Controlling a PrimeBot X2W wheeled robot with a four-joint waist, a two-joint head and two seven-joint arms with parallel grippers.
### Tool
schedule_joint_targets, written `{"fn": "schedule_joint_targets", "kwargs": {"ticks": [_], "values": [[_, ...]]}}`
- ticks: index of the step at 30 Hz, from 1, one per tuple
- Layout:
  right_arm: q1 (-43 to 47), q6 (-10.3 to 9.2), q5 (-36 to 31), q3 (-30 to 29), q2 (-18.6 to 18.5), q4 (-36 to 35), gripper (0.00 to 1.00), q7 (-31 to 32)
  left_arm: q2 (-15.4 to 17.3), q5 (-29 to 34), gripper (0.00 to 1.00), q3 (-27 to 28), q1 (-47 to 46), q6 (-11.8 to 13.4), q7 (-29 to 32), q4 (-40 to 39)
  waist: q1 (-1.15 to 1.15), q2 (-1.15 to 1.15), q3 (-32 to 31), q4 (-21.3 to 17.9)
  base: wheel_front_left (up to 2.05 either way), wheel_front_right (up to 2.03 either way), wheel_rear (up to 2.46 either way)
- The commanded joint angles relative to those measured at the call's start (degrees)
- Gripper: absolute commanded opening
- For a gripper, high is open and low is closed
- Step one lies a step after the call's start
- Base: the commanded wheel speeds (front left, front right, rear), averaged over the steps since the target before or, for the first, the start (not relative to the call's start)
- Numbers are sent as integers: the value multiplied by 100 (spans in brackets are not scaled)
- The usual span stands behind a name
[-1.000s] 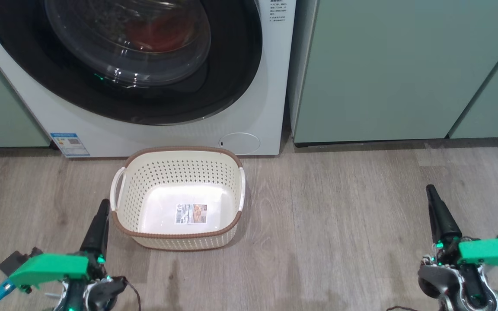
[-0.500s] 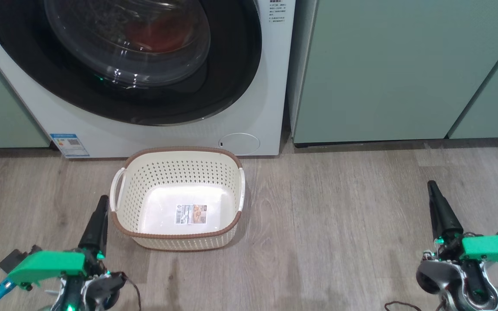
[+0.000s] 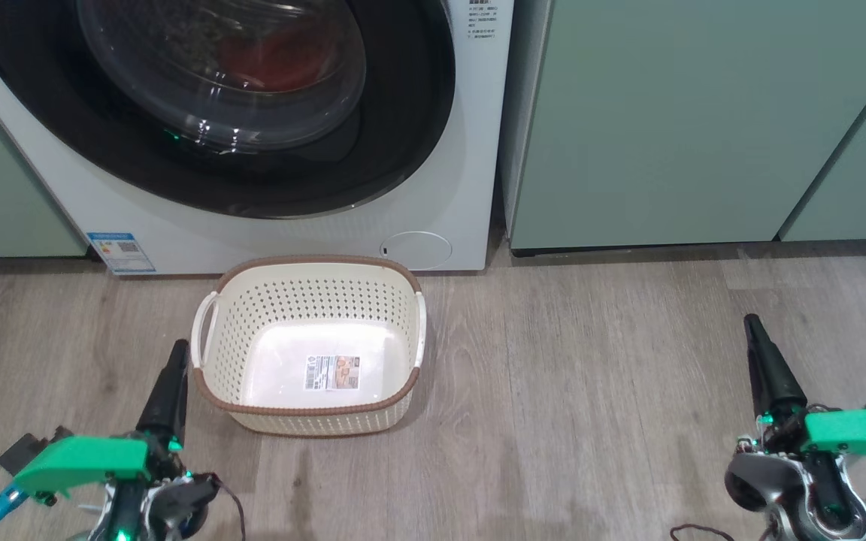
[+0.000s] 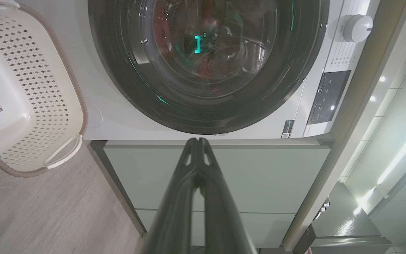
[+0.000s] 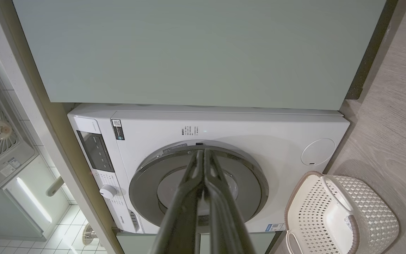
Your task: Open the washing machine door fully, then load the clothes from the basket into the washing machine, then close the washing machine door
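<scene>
We see washing machine door (image 3: 215, 113) closed at 12 o'clock: glossy black rim, domed clear glass, red clothes (image 3: 275, 56) behind. Perforated cream basket (image 3: 313, 300), brown rim, centre, on wood-grain floor (image 3: 591, 391). Left gripper (image 3: 177, 349) at 7 o'clock, right gripper (image 3: 751, 323) at 4 o'clock, both clenched, fingers pressed together.

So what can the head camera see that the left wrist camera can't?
Head camera extra: the right gripper, shut, low on the right, and the blue sticker on the washing machine. Left wrist camera extra: the white knob and the dark control panel. Both: the closed washing machine door with red clothes inside, the empty basket on the floor, and the shut left gripper.
</scene>
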Motion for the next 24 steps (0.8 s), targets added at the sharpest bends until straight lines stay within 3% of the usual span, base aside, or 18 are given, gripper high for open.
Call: {"fn": "schedule_joint_targets", "kwargs": {"ticks": [1,24], "values": [[-281,0,-6,91,-61,-185,0,28,48,-35,0,191,-273,-54,19,-171,0,0,0,0,0,0,0],[-284,0,-38,53,-34,-182,0,59,48,-36,0,190,-273,-54,18,-172,0,0,0,0,0,0,0]]}}
